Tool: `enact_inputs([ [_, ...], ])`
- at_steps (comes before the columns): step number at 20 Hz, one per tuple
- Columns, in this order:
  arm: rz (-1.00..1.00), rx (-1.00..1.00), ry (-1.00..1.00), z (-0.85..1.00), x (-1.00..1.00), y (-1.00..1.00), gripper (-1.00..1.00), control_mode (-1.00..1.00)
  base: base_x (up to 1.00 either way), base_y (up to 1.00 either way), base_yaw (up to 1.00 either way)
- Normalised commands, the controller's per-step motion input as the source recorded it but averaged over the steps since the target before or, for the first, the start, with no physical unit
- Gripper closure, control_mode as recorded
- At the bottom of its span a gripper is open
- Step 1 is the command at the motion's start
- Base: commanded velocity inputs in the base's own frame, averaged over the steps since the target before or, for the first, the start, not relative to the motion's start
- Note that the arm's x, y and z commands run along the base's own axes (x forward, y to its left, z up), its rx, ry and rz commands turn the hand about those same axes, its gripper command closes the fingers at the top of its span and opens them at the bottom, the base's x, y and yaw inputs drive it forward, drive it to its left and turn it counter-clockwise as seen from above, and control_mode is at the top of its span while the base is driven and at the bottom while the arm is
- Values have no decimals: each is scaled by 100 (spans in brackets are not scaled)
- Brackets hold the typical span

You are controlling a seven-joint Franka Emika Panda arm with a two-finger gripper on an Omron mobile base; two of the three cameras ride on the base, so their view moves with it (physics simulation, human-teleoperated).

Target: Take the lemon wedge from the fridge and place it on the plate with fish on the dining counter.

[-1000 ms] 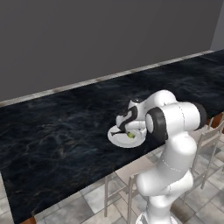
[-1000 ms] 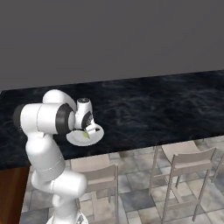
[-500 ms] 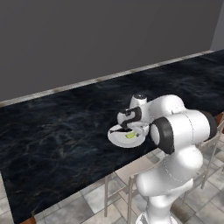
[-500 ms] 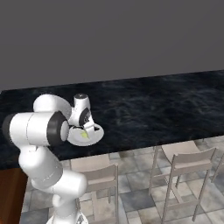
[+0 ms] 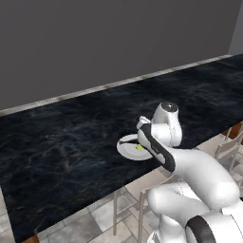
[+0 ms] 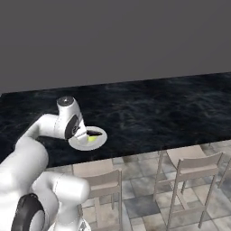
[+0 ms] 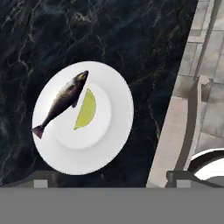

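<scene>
Now, with the lemon wedge lying on the plate just beside the fish on the dining counter, we hold the gripper apart and empty above them, best retreating straight upward to avoid nudging either.

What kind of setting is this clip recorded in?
Most likely a simulated kitchen's dining area: a long black marbled counter, chairs drawn up along its near edge on a tiled floor, and a white plate holding a fish and a lemon wedge.
</scene>
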Motion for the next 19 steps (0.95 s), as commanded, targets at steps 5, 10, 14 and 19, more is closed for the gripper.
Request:
enact_inputs([
  [5, -2, 0, -9, 9, -100, 0, -100, -100, 0, 0, 0],
  [10, -1, -2, -10, 0, -100, -1, -100, -100, 0, 0, 0],
  [14, 0, -3, -3, 85, -100, 0, -100, -100, 0, 0, 0],
  [19, -1, 0, -43, 95, -100, -3, -100, -100, 0, 0, 0],
])
